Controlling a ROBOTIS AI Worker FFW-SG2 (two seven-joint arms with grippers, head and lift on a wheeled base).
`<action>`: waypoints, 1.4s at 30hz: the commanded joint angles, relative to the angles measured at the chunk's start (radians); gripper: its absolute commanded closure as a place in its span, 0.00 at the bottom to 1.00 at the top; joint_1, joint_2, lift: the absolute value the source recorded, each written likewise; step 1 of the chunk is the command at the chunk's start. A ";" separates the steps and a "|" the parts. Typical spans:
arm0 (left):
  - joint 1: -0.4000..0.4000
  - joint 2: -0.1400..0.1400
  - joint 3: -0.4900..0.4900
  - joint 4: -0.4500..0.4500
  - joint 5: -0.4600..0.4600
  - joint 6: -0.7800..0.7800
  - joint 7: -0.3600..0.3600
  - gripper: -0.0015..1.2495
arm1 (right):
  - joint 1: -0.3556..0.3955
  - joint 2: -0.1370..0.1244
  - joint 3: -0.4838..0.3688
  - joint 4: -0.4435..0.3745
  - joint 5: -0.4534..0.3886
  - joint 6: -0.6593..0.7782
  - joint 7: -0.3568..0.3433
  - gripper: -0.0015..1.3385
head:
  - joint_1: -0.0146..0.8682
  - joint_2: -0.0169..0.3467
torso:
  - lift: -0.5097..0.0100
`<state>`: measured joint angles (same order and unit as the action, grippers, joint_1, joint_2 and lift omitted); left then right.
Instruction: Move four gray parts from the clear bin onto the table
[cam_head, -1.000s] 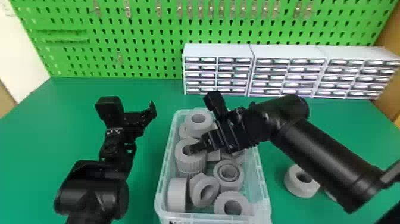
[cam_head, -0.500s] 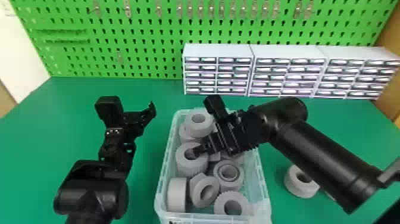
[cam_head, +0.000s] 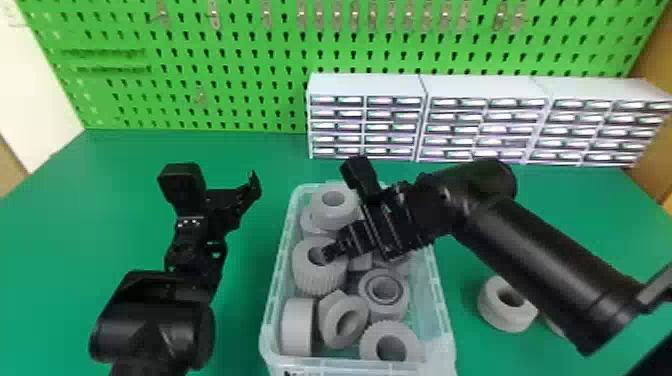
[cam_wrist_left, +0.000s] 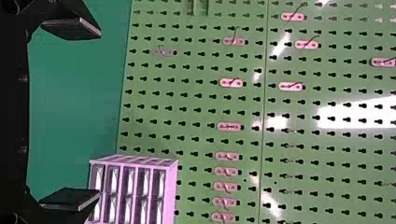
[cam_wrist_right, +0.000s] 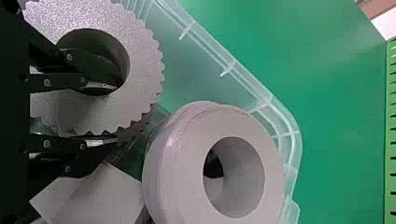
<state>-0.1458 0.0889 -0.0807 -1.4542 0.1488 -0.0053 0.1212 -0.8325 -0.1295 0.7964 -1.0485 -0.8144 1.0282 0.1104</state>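
On the green table (cam_head: 240, 325), right of the clear bin (cam_head: 439, 300), one gray part (cam_head: 500, 312) is lying, another partly hidden just beside it; left of the bin, your left gripper (cam_head: 232, 205) is hanging wide open and empty; inside the bin, among other gray parts (cam_head: 297, 327), your right gripper (cam_head: 330, 251) is pinching the wall of a ridged gray part (cam_head: 320, 280), one finger being in its hole; behind the bin, drawer cabinets (cam_head: 367, 87) are standing before a pegboard (cam_head: 260, 90).
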 joint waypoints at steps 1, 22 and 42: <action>0.002 0.000 0.002 0.000 0.000 -0.002 0.000 0.07 | 0.003 -0.001 -0.014 -0.021 0.000 0.024 0.000 0.66 | 0.80 0.24 | 0.88; 0.014 0.000 0.012 0.000 0.005 -0.010 0.000 0.07 | 0.009 -0.009 -0.144 -0.140 0.107 0.202 0.000 0.66 | 0.80 0.24 | 0.88; 0.017 0.000 0.013 0.000 0.006 -0.013 0.000 0.07 | 0.026 -0.019 -0.298 -0.261 0.213 0.346 0.000 0.67 | 0.80 0.24 | 0.88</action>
<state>-0.1291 0.0889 -0.0680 -1.4544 0.1546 -0.0174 0.1212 -0.8118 -0.1458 0.5354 -1.2838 -0.6237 1.3442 0.1104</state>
